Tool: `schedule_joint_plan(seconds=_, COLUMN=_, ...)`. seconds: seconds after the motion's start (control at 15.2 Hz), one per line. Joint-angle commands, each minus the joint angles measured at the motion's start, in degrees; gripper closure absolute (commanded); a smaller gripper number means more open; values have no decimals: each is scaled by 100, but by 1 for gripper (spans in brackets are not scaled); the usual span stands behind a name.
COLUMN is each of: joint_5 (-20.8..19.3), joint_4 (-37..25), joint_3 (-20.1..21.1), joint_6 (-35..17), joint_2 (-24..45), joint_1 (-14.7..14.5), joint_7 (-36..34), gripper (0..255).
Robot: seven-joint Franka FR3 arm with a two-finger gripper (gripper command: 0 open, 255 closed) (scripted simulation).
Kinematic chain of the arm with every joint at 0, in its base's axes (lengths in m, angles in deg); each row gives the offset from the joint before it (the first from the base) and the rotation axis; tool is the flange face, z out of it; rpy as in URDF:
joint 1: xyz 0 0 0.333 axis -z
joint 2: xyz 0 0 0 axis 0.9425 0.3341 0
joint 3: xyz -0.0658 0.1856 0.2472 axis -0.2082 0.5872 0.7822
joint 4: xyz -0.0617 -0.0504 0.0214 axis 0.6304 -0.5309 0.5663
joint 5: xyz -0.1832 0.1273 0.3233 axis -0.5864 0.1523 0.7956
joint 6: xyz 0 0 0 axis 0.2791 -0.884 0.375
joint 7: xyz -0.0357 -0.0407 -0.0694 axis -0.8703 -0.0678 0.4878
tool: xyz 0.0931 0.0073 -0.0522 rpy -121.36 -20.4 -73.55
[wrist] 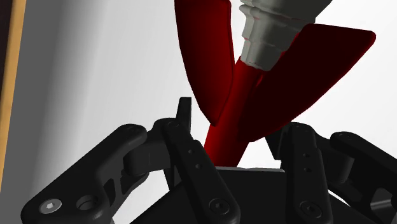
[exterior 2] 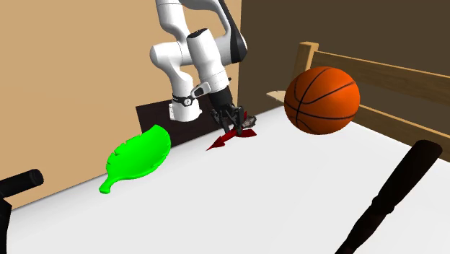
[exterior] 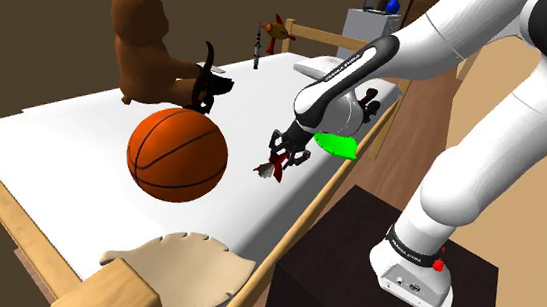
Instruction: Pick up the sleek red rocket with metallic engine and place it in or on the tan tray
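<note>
Jaws: open around the red rocket (wrist: 234,121). In the wrist view its narrow red body runs down between my two black fingers (wrist: 191,162), and neither presses on it. Beyond the fingertips the dark red fins spread apart, with the pale grey ribbed engine (wrist: 270,35) between them.

Rocket position: in the shoulder view the rocket (exterior: 273,166) rests on the white bed (exterior: 51,155) between my open jaws, near the bed's edge on the stand's side. In the second exterior view the rocket (exterior 2: 229,136) is tilted, with one red tip pointing down toward the sheet. I cannot tell whether that tip touches the sheet.

Arm: my white arm (exterior: 477,91) reaches from the dark stand (exterior: 370,255) toward the shoulder view's left, with the wrist bent down over the bed.

Tan tray (exterior: 186,277): flat with a scalloped rim, lying at the bed's corner in the shoulder view's lower left, next to the wooden bedpost. It is well apart from the rocket.

Other items:
- Basketball (exterior: 176,155), orange, between the tray and a brown animal figure (exterior: 143,47) in the shoulder view. It is on the tray's side of the rocket.
- Green leaf-shaped piece (exterior 2: 138,155), at the bed's edge, near the rocket. In the shoulder view it shows just beyond my wrist.
- Black club-shaped thing (exterior 2: 389,198), close to the second exterior camera at its lower right.
</note>
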Motion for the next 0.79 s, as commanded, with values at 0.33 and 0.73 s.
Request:
schedule_joint_plan(seconds=0.33, joint_5=-253, joint_4=6, joint_3=58, joint_6=184, joint_2=-194, joint_1=115, joint_7=-230, gripper=255)
schedule_joint_plan(seconds=0.73, joint_5=-804, joint_4=-51, joint_3=194, joint_6=768, joint_2=-733, joint_1=404, joint_7=-741, gripper=255)
